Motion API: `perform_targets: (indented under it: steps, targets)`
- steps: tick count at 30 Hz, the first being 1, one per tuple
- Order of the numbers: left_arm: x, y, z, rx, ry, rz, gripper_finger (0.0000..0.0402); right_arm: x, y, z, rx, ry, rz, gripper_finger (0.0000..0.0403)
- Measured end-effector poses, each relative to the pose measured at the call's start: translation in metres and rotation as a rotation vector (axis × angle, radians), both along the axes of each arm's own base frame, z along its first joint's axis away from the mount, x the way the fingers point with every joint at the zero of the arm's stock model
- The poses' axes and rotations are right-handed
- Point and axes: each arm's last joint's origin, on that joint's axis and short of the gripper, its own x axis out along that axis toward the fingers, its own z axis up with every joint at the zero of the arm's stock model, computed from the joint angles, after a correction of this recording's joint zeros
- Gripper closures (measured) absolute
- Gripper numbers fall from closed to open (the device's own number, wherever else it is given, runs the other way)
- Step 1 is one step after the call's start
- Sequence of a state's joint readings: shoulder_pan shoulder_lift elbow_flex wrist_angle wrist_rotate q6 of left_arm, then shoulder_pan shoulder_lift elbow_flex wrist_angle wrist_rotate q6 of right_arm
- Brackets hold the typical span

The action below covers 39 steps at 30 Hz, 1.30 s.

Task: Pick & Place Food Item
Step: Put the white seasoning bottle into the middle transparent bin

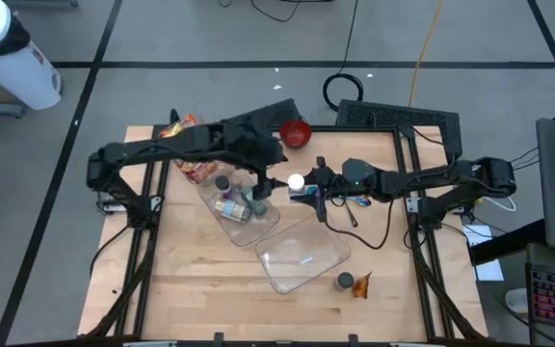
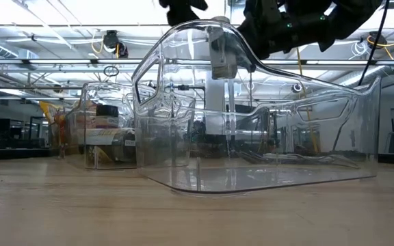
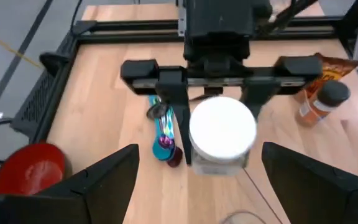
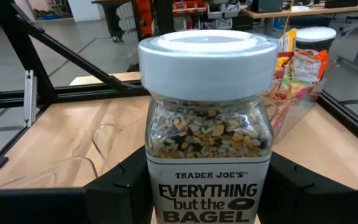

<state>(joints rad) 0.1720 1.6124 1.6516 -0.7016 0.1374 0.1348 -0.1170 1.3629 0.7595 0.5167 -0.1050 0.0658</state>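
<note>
A clear seasoning jar with a white lid [image 4: 207, 124], labelled "Everything but the Bagel", is in my right gripper [image 1: 302, 185], which is shut on it above the table's middle. The jar also shows in the left wrist view [image 3: 222, 130] and high in the low view [image 2: 221, 58]. My left gripper [image 1: 262, 186] is open and empty just left of the jar, its fingers [image 3: 104, 180] pointing toward it without touching. A clear bin [image 1: 227, 220] with bottles and packets lies under the left gripper. An empty clear bin [image 1: 302, 258] lies nearer the front. My right gripper pinches the jar's glass body [image 4: 160, 186] between its two fingers, below the lid, one finger on each side. The fingers come level from the table's right side. The jar is upright, lid up, lifted clear of the table.
A red bowl [image 1: 296, 132] stands at the table's far edge. A snack bag [image 1: 186, 145] lies at the far left. Coloured measuring spoons [image 3: 163, 134] lie under the right arm. An orange spice bottle with a dark cap [image 1: 345, 280] and an orange packet [image 1: 361, 284] stand front right.
</note>
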Motion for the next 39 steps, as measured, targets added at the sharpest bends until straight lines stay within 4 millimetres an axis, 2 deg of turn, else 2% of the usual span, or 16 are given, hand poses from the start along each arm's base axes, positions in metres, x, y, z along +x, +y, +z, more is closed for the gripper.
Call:
perform_targets:
  steps: [7,13,20,27,31,37,39]
  targets:
    - [0.019,0.001,-0.019,0.020,0.052,-0.037,0.0050,0.000,0.002,-0.002,0.003,0.018,0.002,0.0215]
    - [0.024,-0.004,-0.022,-0.014,0.036,-0.089,0.0055,0.000,0.002,-0.002,0.003,0.020,0.006,0.0215]
    - [0.038,-0.002,-0.032,-0.057,0.020,-0.045,0.0064,0.000,0.002,-0.001,0.002,0.011,0.003,0.0215]
    - [0.042,0.000,-0.037,-0.066,0.022,-0.068,0.0070,0.000,0.002,-0.003,0.004,0.031,0.003,0.0215]
    - [0.041,-0.001,-0.036,-0.095,0.014,-0.097,0.0097,-0.001,0.002,-0.004,0.005,0.043,0.004,0.0215]
    - [0.041,0.002,-0.035,-0.110,0.013,-0.079,0.0187,-0.001,0.002,-0.004,0.007,0.038,0.003,0.0215]
    - [0.041,0.002,-0.036,-0.113,0.015,-0.077,0.0193,-0.001,0.002,-0.004,0.009,0.039,0.006,0.0215]
